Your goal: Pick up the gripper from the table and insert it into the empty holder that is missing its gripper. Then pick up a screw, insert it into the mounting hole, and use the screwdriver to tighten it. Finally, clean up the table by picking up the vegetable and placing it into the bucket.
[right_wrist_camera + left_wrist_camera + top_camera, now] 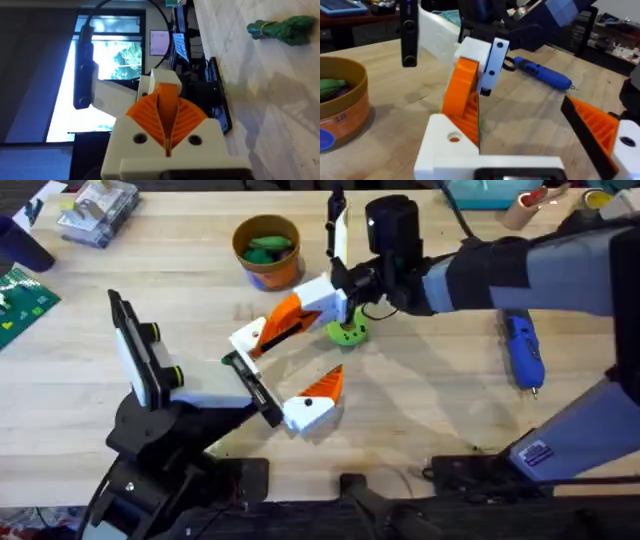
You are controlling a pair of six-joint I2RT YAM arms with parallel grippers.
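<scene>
The left hand (285,365) stands wide over the middle of the bench (430,410), one finger (318,398) low and the other raised toward the right hand (322,305). The right hand's orange pads (167,116) are pressed together on nothing. The screwdriver (522,350) lies far to the right. The bucket (267,250) stands behind, with green vegetables inside.
</scene>
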